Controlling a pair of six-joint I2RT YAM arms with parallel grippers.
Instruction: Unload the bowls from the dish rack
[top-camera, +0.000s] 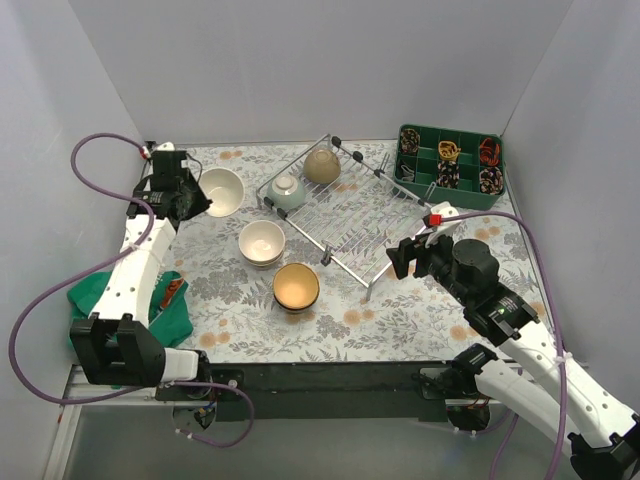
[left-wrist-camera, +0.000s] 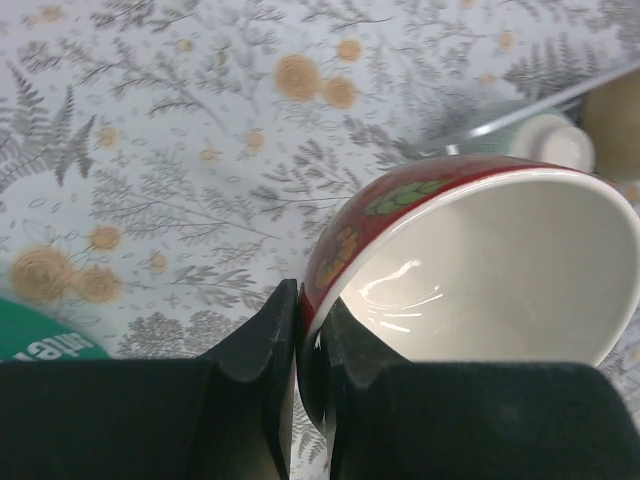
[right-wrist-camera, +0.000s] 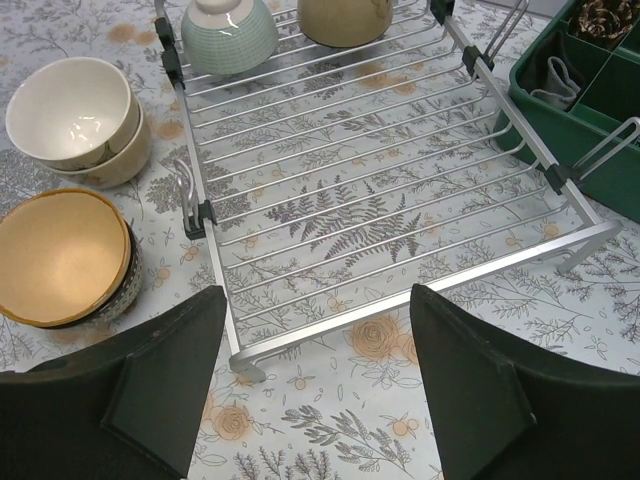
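Note:
The silver wire dish rack sits at the table's middle back; it also shows in the right wrist view. Two upturned bowls stand at its far end: a pale green one and a tan one. My left gripper is shut on the rim of a red bowl with a white inside, held left of the rack. My right gripper is open and empty over the rack's near corner. Cream stacked bowls and a tan-inside dark bowl sit on the table.
A green compartmented tray with small items stands at the back right, close to the rack's right end. A green cloth with a small red item lies by the left arm. Grey walls close the back and sides.

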